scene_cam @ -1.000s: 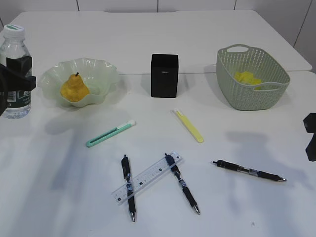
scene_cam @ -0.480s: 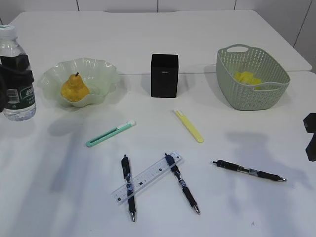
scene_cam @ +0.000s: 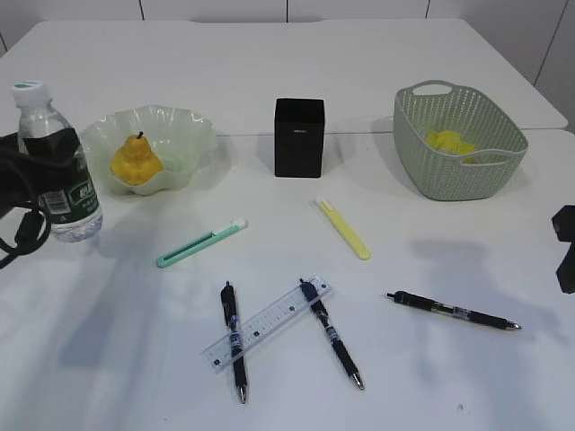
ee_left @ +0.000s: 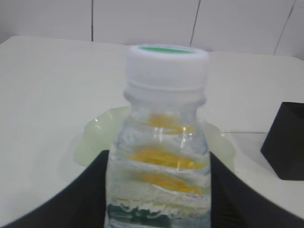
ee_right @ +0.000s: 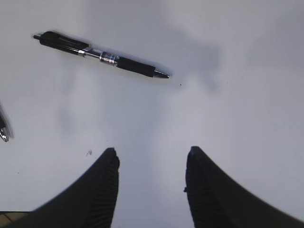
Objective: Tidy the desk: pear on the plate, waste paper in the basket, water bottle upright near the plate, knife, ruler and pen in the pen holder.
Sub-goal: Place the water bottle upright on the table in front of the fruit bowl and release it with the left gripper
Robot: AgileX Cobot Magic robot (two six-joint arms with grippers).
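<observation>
My left gripper [ee_left: 158,156] is shut on the water bottle [scene_cam: 58,171], which stands nearly upright, leaning slightly, just left of the plate [scene_cam: 193,135]. The pear [scene_cam: 135,162] lies on that plate. Yellow waste paper [scene_cam: 449,142] sits in the basket [scene_cam: 449,184]. The black pen holder [scene_cam: 298,136] stands mid-desk. A green knife [scene_cam: 199,244], a yellow knife [scene_cam: 343,229], the clear ruler [scene_cam: 267,323] and three pens [scene_cam: 234,341] [scene_cam: 331,332] [scene_cam: 454,311] lie in front. My right gripper [ee_right: 151,156] hangs open over bare desk near the right-hand pen [ee_right: 102,57].
The ruler lies across two of the pens. Part of the right arm [scene_cam: 564,247] shows at the right edge of the exterior view. The desk [scene_cam: 296,63] stretches white behind the plate, pen holder and basket.
My left gripper has carried the water bottle rightward, from the left edge to just beside the plate. The right arm has not moved.
</observation>
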